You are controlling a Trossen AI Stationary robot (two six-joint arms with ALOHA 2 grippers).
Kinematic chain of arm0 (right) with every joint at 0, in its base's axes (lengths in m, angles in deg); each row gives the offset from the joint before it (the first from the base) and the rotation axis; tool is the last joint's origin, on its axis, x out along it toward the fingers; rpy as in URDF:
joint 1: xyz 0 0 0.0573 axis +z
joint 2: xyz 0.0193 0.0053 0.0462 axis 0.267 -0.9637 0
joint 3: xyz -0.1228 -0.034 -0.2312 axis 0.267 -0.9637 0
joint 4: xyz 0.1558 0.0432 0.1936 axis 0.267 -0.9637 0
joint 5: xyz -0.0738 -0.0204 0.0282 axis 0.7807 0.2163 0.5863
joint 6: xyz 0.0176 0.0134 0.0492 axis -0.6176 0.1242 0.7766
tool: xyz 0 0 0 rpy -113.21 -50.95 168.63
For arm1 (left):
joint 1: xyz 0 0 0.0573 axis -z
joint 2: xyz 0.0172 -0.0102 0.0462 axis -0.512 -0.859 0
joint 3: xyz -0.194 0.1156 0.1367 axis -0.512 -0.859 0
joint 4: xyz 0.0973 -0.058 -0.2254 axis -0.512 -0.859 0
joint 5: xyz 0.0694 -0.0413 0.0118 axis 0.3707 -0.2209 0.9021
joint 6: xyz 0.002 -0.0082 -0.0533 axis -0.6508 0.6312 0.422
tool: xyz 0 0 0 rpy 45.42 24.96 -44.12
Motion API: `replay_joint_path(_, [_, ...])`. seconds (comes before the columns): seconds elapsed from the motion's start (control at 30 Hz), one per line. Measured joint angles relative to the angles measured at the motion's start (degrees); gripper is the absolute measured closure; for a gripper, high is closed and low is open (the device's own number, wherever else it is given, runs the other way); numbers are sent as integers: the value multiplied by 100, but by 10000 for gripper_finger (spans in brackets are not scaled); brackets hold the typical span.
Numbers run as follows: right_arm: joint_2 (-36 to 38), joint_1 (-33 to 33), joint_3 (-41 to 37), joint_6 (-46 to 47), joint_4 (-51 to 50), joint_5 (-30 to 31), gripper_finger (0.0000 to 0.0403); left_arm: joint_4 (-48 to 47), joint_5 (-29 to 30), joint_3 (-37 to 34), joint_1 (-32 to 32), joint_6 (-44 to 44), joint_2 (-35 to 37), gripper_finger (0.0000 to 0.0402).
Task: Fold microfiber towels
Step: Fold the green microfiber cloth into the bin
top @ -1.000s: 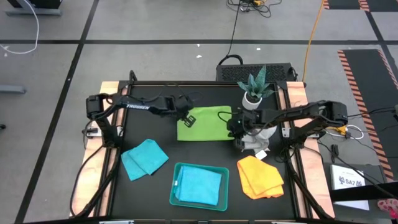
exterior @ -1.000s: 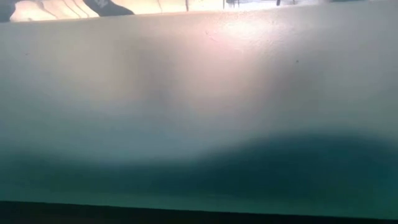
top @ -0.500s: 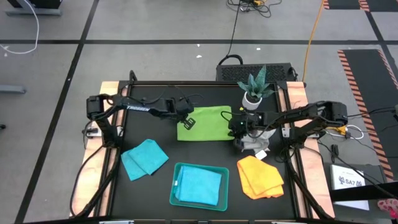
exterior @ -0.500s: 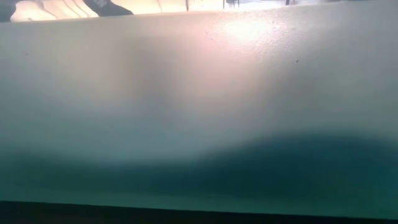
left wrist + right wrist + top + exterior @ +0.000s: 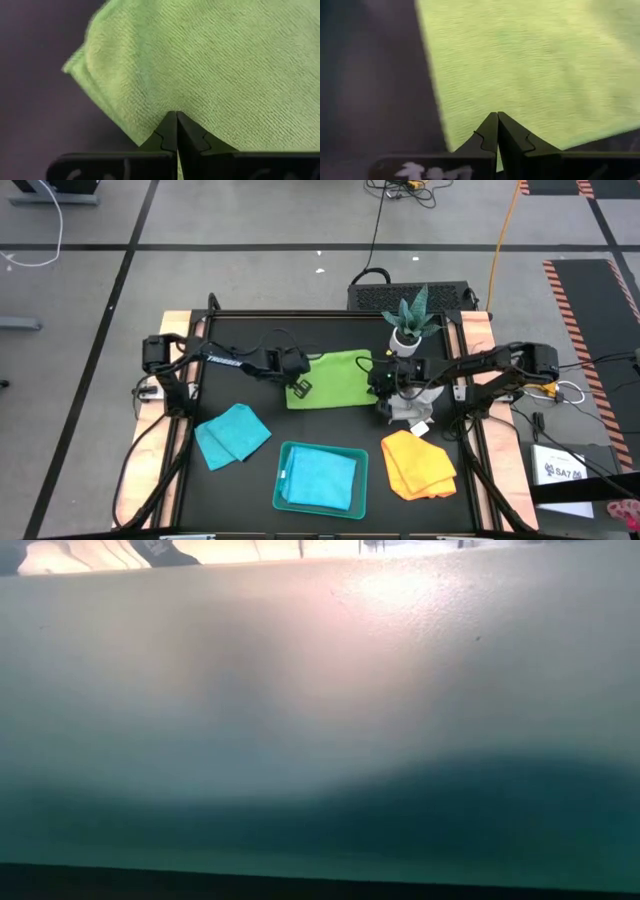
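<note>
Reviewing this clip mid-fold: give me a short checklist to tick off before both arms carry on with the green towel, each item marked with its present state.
1. Left gripper pinching the lime green towel at its left edge: not ok, fingers shut with no cloth between them.
2. Right gripper pinching the same towel at its right edge: ok, fingers shut on cloth.
3. Potted plant clear of the right arm: cannot tell, it stands close behind that arm.
4. Pale grey-white towel out of the way: not ok, it lies bunched under the right arm.
5. Teal tray free for the folded towel: not ok, a turquoise towel already fills it.
6. Low view usable: not ok, blocked.
</note>
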Motion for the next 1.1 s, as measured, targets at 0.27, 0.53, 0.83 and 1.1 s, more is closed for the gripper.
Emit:
replay_joint_path(0.27, [0, -439, 0, -462, 88, 17, 403, 97, -114, 20, 568, 708, -104, 401])
replay_joint_path(0.53, [0, -883, 0, -683, 381, 11, 403, 14, -575, 22, 1081, 1302, -101, 401])
replay_joint_path(0.83, [188, -827, 0, -281, 455, -177, 403, -138, -229, 427, 1061, 970, 263, 401])
replay_joint_path(1.1, [1036, -776, 2, 335, 507, -179, 403, 283, -321, 1210, 358, -1126, 415, 401])
